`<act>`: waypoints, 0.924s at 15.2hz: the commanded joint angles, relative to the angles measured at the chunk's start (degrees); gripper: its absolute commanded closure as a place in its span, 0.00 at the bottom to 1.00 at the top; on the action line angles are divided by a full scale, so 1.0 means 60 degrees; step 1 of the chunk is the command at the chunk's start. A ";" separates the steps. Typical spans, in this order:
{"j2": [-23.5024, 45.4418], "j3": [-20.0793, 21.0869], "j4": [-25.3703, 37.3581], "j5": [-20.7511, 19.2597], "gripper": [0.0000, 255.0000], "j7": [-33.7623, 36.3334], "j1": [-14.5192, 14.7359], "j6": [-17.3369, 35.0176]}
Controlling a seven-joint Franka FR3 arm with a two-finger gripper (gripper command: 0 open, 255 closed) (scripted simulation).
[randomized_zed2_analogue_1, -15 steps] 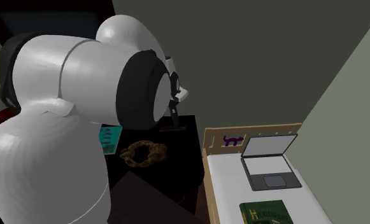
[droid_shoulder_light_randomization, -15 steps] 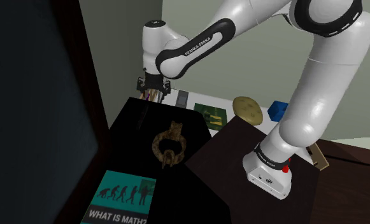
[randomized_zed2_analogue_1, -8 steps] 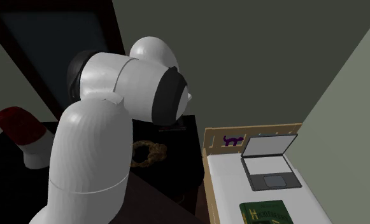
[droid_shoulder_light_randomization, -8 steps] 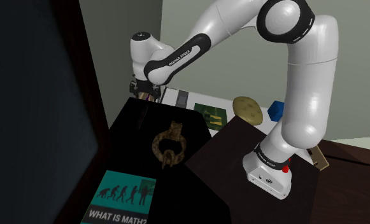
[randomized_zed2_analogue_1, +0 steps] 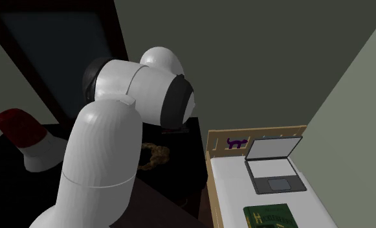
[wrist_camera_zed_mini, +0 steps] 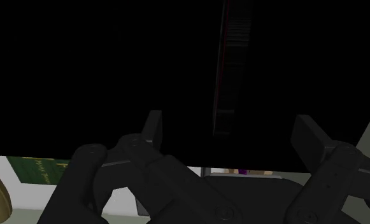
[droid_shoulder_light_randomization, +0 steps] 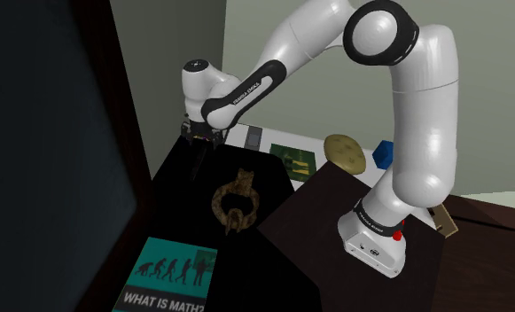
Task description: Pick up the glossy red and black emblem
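The emblem (wrist_camera_zed_mini: 230, 63) is a thin black plate with a red edge. It stands upright and edge-on just ahead of my gripper (wrist_camera_zed_mini: 231, 130), in line with the gap between the fingers. The fingers stand wide apart and touch nothing. In the shoulder view my gripper (droid_shoulder_light_randomization: 198, 135) points down at the far end of the black table (droid_shoulder_light_randomization: 180, 226), low over its top. The white arm hides the gripper in the second exterior view.
A brown ring-shaped ornament (droid_shoulder_light_randomization: 236, 202) lies mid-table and a teal "What is Math?" book (droid_shoulder_light_randomization: 167, 275) at the near end. Beyond the table is a white surface with a laptop (randomized_zed2_analogue_1: 274, 168), a green book (droid_shoulder_light_randomization: 292, 159) and a purple cat figure (randomized_zed2_analogue_1: 235, 143).
The arm has swung toward the shoulder view's left and the gripper has sunk from above the table's far edge down to its top.
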 commanded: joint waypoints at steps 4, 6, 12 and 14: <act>0.0028 -0.0011 0.0019 -0.0011 1.00 0.0000 0.0000 0.0016; 0.0028 -0.0010 0.0018 -0.0010 1.00 -0.0001 0.0000 0.0015; -0.0159 0.0059 -0.0021 0.0079 1.00 -0.0071 -0.0044 -0.0125; -0.0345 0.0130 -0.0038 0.0179 1.00 -0.0156 -0.0093 -0.0286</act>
